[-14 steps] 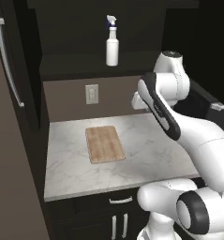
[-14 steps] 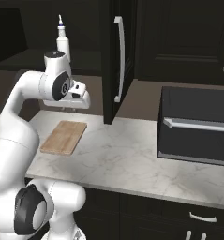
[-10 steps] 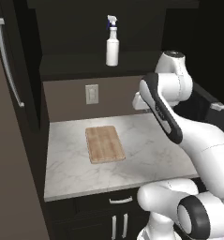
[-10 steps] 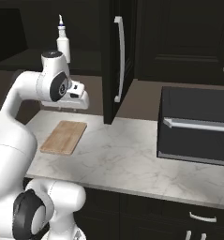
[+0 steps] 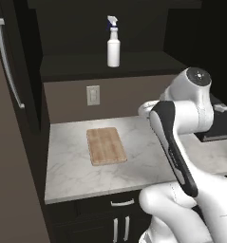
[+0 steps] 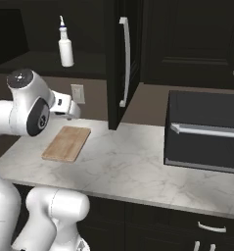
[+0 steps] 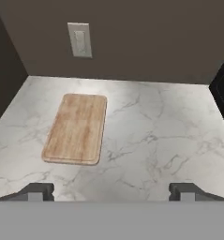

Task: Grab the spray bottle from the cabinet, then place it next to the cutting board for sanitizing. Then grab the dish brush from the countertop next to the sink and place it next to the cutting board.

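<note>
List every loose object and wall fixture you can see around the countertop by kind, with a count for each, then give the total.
Spray bottle: 1
Cutting board: 1
Wall outlet plate: 1
Black countertop oven: 1
Total: 4

The white spray bottle (image 5: 113,45) with its blue-and-white trigger stands upright on the dark cabinet (image 5: 86,64) shelf. Below it, the light-brown wooden cutting board (image 5: 106,145) lies flat on the grey-white marbled table (image 5: 72,175), left of centre.
</note>
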